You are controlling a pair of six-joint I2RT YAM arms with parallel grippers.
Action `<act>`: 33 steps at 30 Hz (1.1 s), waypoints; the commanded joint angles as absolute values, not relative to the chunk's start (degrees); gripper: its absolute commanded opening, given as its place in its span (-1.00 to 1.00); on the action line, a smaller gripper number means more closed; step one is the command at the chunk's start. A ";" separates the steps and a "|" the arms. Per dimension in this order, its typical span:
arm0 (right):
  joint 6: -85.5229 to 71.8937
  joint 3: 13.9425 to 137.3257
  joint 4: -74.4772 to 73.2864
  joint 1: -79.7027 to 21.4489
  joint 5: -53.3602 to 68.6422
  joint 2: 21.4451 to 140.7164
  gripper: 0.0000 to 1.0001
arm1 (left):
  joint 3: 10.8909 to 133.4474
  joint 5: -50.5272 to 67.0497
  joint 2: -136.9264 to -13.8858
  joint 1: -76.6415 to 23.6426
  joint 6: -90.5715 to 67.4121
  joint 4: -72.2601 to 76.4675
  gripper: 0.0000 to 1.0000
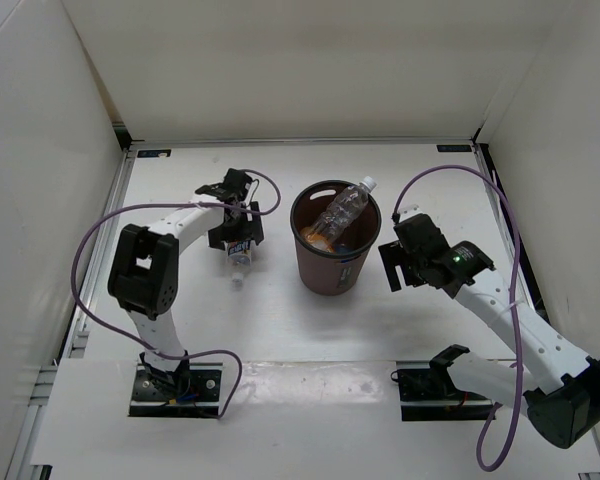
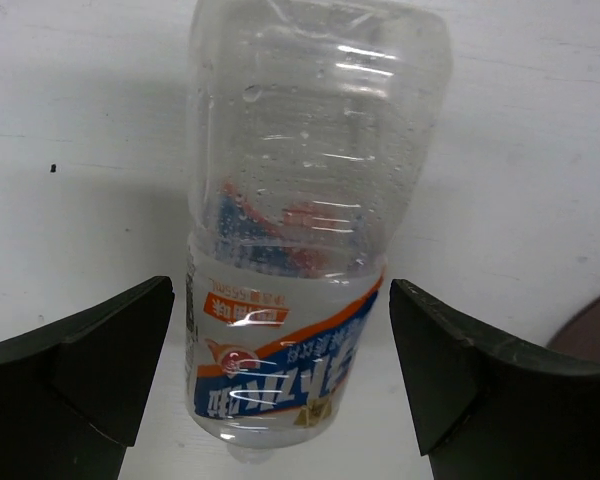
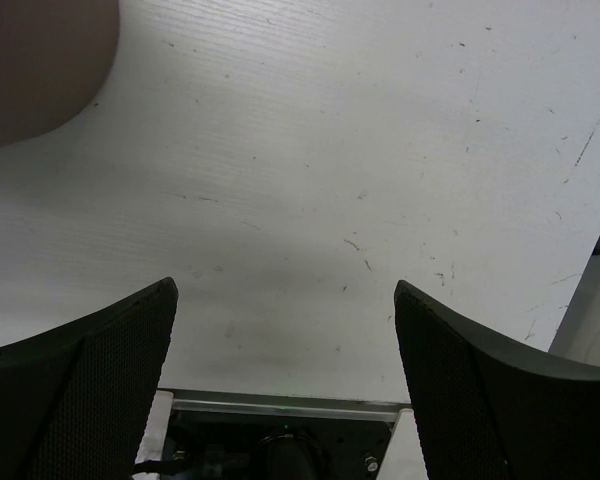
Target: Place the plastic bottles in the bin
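Our right claw [image 3: 285, 290] hangs spread wide over the white table [image 3: 380, 150], grasping nothing; our left claw [image 2: 280, 290] is released too — the clear plastic blue-labelled bottle [image 2: 310, 150] lies between its fingers, untouched; beyond, a clear unlabelled bottle [image 1: 346, 207] leans inside the round dark brown plastic bin [image 1: 330, 275] — cap above the rim.

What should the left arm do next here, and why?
Probably close the left gripper on the blue-labelled bottle. In the left wrist view it lies on the table between the open fingers, neither seeming to touch it, so a grasp looks lined up. Once held, it can go to the bin, which already holds a clear bottle.
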State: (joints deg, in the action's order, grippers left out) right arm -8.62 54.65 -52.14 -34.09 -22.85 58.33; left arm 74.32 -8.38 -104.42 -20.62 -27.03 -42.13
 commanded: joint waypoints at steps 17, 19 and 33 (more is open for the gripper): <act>-7.91 56.43 -51.33 -34.36 -25.40 59.50 0.81 | 77.17 -5.80 -108.11 -17.76 -28.48 -40.96 0.87; -8.00 56.42 -51.33 -34.37 -25.40 59.50 0.81 | 76.82 -5.89 -107.06 -17.49 -27.95 -40.70 0.67; -7.21 56.60 -50.36 -36.12 -25.58 60.21 0.81 | 98.33 -12.57 -94.22 -16.26 -24.35 -42.27 0.27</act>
State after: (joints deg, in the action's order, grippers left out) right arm -8.21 54.65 -51.94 -35.35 -24.16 59.77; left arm 89.62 -10.55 -100.99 -16.21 -26.00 -43.83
